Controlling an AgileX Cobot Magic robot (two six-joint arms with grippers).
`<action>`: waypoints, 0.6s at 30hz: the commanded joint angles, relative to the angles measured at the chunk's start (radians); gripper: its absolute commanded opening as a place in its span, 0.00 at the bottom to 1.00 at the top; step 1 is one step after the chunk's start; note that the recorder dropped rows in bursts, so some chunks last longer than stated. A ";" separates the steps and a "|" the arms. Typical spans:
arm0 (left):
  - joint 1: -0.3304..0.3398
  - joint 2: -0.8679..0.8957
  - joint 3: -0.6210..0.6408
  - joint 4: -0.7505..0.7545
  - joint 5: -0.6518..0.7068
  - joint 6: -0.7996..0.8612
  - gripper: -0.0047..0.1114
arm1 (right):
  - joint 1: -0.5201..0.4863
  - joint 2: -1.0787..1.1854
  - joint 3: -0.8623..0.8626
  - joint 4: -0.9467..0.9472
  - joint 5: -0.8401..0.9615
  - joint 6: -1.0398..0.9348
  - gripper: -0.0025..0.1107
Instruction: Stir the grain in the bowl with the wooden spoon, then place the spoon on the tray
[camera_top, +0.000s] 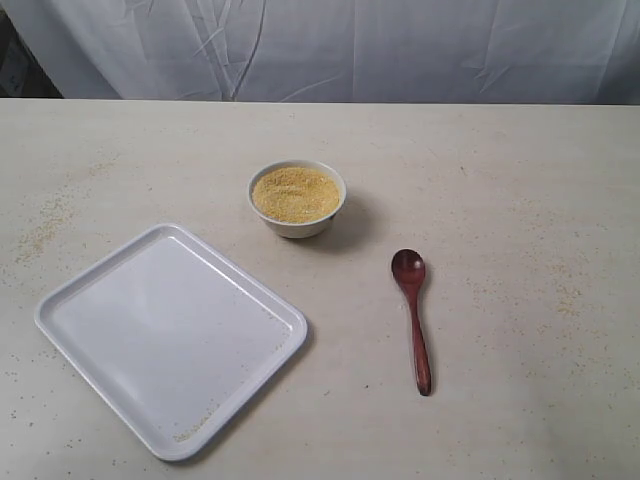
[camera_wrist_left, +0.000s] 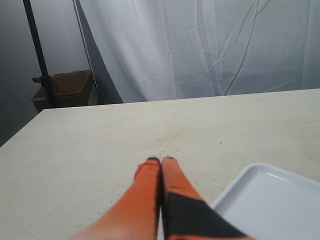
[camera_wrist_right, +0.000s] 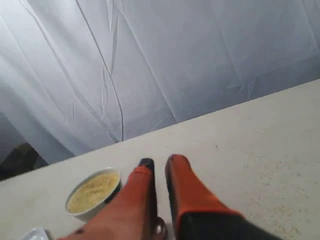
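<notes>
Logging left gripper (camera_wrist_left: 161, 159): fingers pressed flat together, pinching nothing, held over bare counter (camera_wrist_left: 100, 145) just beside a corner of the tray (camera_wrist_left: 270, 200).

Logging right gripper (camera_wrist_right: 160, 161): fingers all but pressed together, showing only a thin dark slit, clamping nothing, pointing past the bowl (camera_wrist_right: 95, 209) toward the white curtain (camera_wrist_right: 200, 60).

Finding the bowl, filled with grain (camera_top: 295, 194), sitting mid-counter, nearer the curtain-side edge.

Finding the wooden spoon (camera_top: 412, 318) lying flat on the counter toward the opposite edge, right of the bowl and well apart from it, with oval end toward the bowl side and handle running toward that edge.

Finding the tray resting askew near the left corner of that same edge, apart from bowl and spoon.

Noting loose grains (camera_top: 45, 225) dusting the counter toward the left edge.
</notes>
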 joint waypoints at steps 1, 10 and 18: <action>-0.003 -0.005 0.004 0.004 -0.005 -0.001 0.04 | -0.005 -0.006 -0.077 0.038 -0.048 -0.002 0.02; -0.003 -0.005 0.004 0.004 -0.005 -0.001 0.04 | -0.005 0.466 -0.530 -0.070 0.216 -0.012 0.01; -0.003 -0.005 0.004 0.004 -0.005 -0.001 0.04 | 0.153 1.167 -0.677 -0.045 0.370 -0.107 0.01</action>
